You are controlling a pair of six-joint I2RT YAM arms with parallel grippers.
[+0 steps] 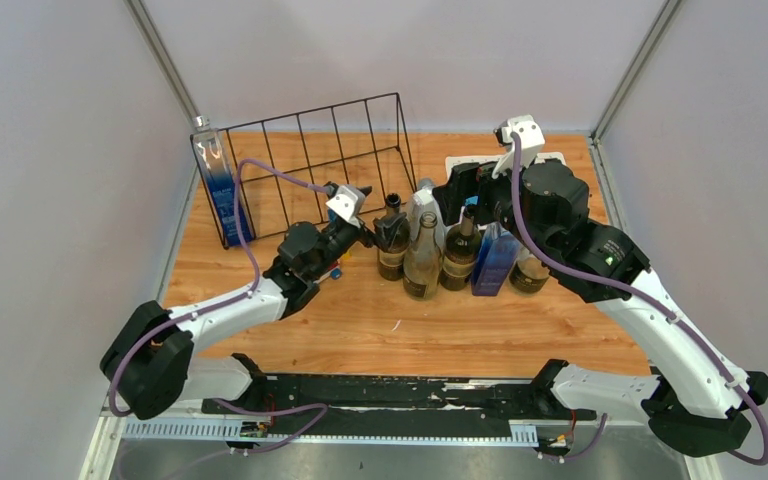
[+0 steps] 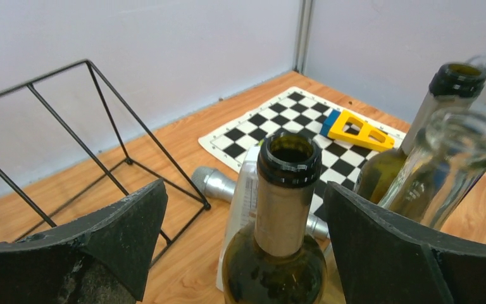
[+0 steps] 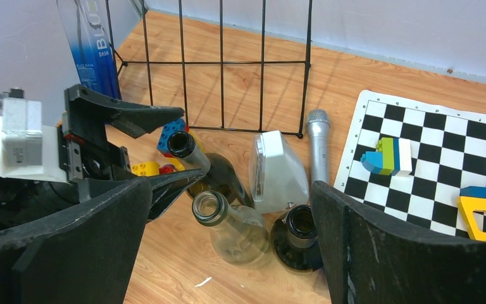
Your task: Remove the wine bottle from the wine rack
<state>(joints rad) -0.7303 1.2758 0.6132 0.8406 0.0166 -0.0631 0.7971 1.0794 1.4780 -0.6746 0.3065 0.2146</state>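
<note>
Your left arm: stretched from the near left corner toward the middle of the table, forearm low, wrist levelled at the bottle group.
Your left gripper (image 2: 245, 188): released. Its two dark fingers (image 2: 126, 234) stand wide on either side of a bottle neck, with a gap on each side, touching nothing.
Wine bottle (image 2: 283, 221): dark green glass, uncorked, upright on the wooden table (image 1: 360, 320), at the left end of the bottle group, between your left fingers.
Wine rack (image 1: 310, 165): black wire frame at the far left of the table, left of and beyond the wine bottle, apart from it.
Blue-labelled bottle (image 1: 222, 190): tall, clear, upright at the rack's left end; you cannot tell whether it sits inside the wires.
Your right arm: bent up from the near right corner, wrist hanging over the right side of the bottle group and pointing left, nearly level.
Your right gripper (image 3: 231, 187): spread wide, holding nothing, above a clear glass bottle (image 3: 228, 225) and a dark bottle (image 3: 297, 237).
Also near you: a white plastic container (image 3: 278, 168) and a microphone (image 3: 318, 149) just beyond the bottles, and a chessboard mat (image 3: 443, 158) at the far right.
</note>
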